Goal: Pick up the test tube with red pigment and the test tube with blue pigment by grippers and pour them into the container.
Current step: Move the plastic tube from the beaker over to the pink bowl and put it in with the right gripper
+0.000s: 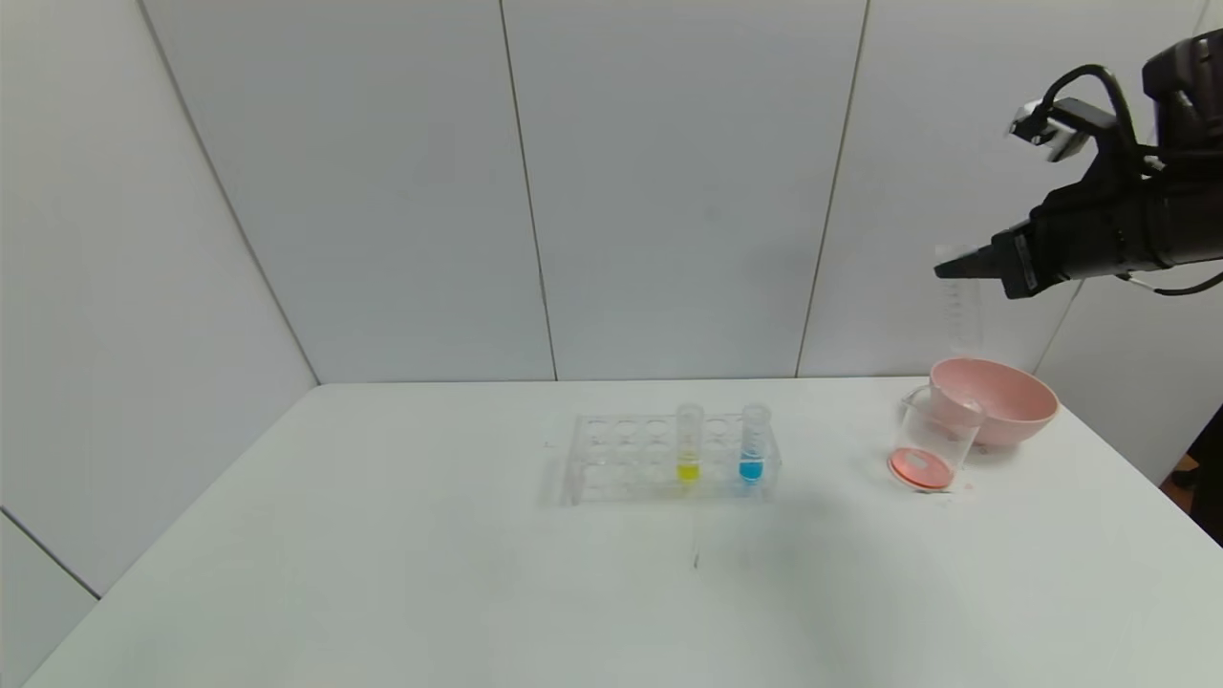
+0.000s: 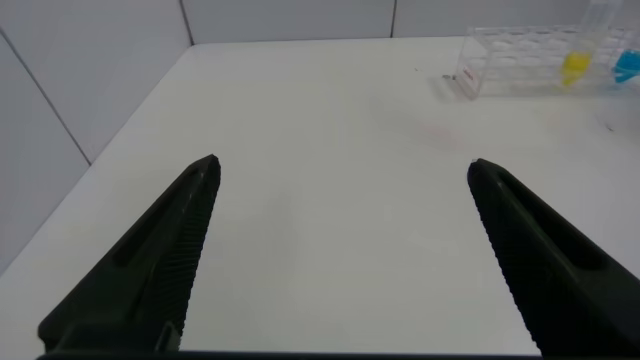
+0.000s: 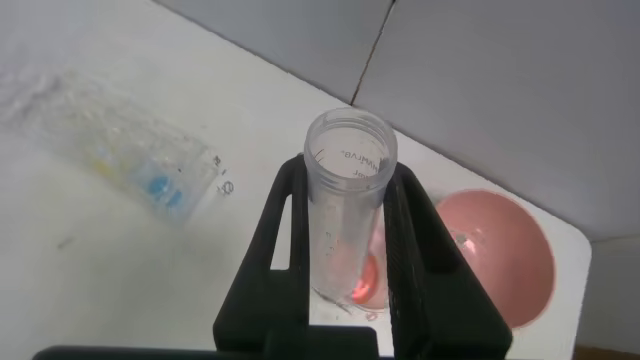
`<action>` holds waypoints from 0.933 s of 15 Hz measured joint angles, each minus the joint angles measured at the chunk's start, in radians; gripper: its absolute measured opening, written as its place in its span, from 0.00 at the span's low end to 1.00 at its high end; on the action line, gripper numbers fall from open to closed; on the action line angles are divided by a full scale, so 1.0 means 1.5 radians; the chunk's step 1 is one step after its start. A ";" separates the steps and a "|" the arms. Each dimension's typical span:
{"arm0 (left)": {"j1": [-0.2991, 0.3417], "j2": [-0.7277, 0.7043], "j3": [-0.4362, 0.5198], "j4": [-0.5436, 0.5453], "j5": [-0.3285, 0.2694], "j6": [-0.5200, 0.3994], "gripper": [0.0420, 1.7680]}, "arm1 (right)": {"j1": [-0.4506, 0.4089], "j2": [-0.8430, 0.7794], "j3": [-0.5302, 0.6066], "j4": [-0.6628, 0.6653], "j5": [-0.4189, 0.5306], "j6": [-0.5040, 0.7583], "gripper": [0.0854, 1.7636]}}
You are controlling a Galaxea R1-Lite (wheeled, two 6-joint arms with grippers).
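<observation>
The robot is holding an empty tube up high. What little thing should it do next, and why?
Probably lower the empty tube in the right end effector toward the pink bowl. The beaker already holds red liquid, and the blue tube stands unpoured in the rack, so the end effector must be freed first.

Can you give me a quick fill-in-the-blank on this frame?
1. The right claw holds an emptied test tube high above the ____.
2. The beaker holds ____ liquid.
3. The rack holds a yellow tube and a ____ one.
4. The left claw is ____.

Missing: table; red; blue; open
</observation>
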 joint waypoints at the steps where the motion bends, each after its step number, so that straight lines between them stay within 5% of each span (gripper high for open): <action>1: 0.000 0.000 0.000 0.000 0.000 0.000 1.00 | 0.003 -0.022 0.054 -0.057 0.000 0.033 0.25; 9: 0.000 0.000 0.000 0.000 0.000 0.000 1.00 | -0.003 -0.160 0.469 -0.456 -0.068 0.146 0.25; 14: 0.000 0.000 0.000 0.000 0.000 0.000 1.00 | -0.015 -0.220 0.646 -0.620 -0.085 0.170 0.25</action>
